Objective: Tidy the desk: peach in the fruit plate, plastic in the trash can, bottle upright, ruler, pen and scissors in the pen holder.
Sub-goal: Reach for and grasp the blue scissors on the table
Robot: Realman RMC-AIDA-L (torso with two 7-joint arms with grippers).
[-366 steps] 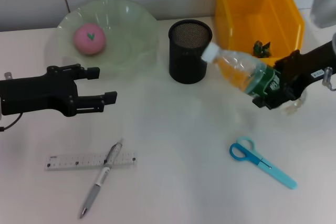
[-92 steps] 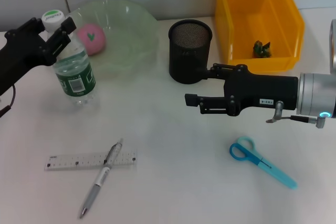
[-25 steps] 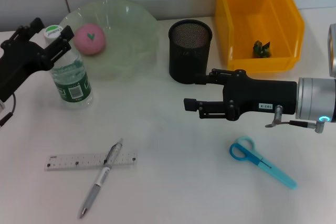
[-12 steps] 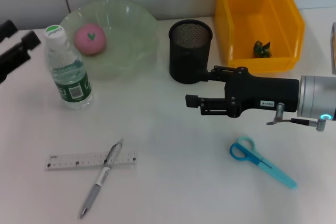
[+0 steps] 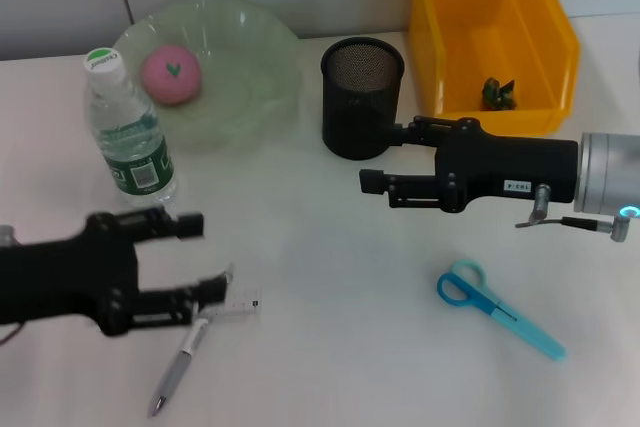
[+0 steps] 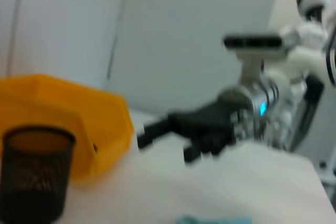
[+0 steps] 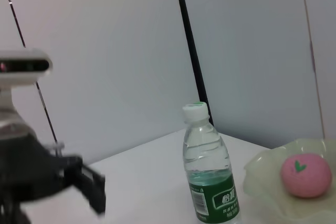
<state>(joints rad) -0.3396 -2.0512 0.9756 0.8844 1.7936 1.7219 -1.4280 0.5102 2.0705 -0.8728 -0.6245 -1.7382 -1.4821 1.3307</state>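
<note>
One bottle (image 5: 127,129) upright, one scissors (image 5: 498,308); left hand (image 5: 190,259), right hand (image 5: 382,161) both spread.

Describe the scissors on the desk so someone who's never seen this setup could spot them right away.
Start at the big yellow bin at the far right of the white desk. Come toward the near edge, past the right gripper hovering beside the black mesh pen holder. The scissors lie flat and alone there, the only light blue thing on the desk.
</note>
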